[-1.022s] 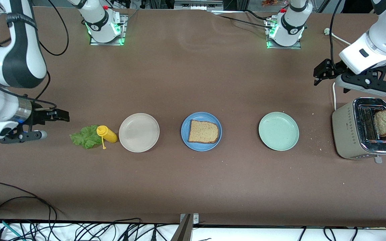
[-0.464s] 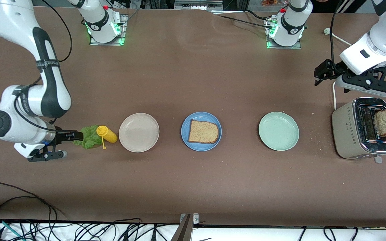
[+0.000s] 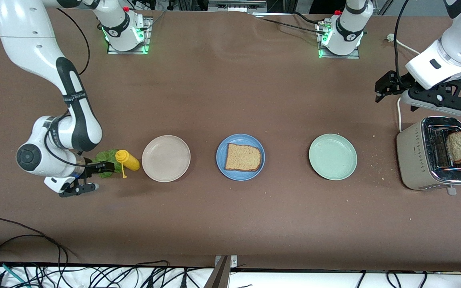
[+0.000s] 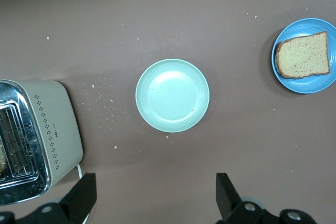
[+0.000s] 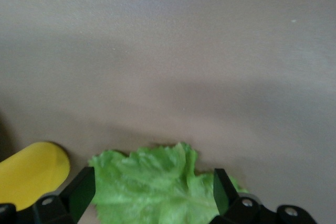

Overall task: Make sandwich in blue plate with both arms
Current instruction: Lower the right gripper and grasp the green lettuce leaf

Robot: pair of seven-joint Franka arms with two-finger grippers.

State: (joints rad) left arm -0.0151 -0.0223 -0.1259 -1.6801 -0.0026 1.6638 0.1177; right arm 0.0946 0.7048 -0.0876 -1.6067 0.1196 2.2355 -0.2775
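Right gripper (image 3: pixel 103 168) is low over the lettuce (image 3: pixel 104 158) at the right arm's end of the table, fingers spread wide with the leaf between them in the right wrist view; nothing gripped. A yellow bottle (image 3: pixel 127 159) lies just beside the lettuce, touching it. Next along the row stands a beige plate (image 3: pixel 166 158), bare. The blue plate (image 3: pixel 240 141) sits mid-table and carries one toast slice (image 3: pixel 243 157), lying flat. A green plate (image 3: pixel 332 156) follows, bare. At the left arm's end a toaster (image 3: pixel 422 160) holds a second slice (image 3: pixel 459 147) upright in its slot. Left gripper (image 3: pixel 388 86) hangs over bare table near the toaster, fingers apart, holding nothing.
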